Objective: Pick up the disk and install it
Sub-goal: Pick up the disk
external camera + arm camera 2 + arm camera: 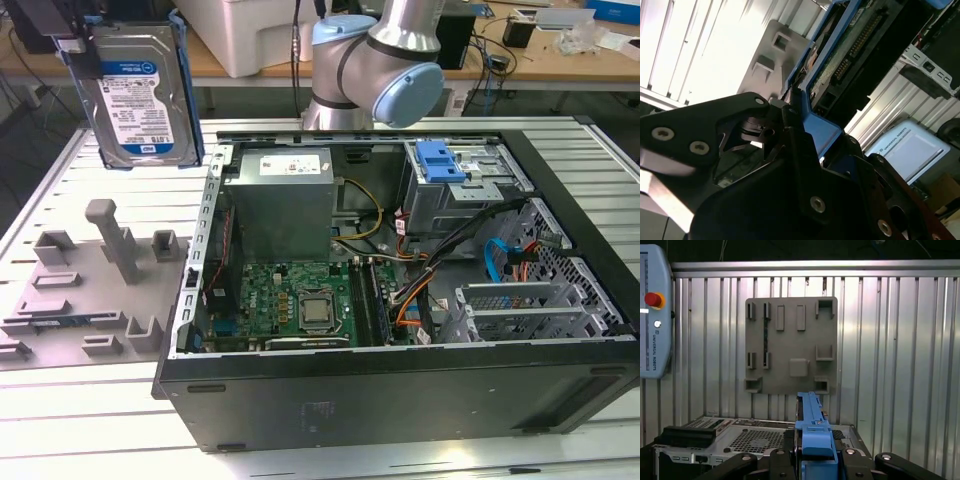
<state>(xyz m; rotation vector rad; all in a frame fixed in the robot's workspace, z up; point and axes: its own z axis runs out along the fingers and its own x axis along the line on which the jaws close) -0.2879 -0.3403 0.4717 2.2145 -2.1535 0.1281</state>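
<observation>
The arm (385,60) is standing behind the open computer case (400,400) and reaching toward the exterior view's left. There the gripper (68,42) is holding the disk (140,95) up in the air, clear of the table (60,400). The disk is hanging nearly upright with its label facing the camera. It is well apart from the case and up above the grey plate (70,300), which is lying on the table beside the case. In the second wrist view the black fingers (797,145) are pressing closed on the blue rail (817,132) that frames the disk. In the first wrist view that rail is sticking up between them, with the plate lying beyond it. The case is lying on its side with its cover off. Inside, a grey power supply (280,205) is sitting toward the exterior view's left, and a green circuit board (290,300) is lying in front of it. A blue latch (440,160) is resting on top of a silver drive cage (430,205) toward the exterior view's right, and orange and blue cables (495,260) are running across the floor of the case below the cage.
</observation>
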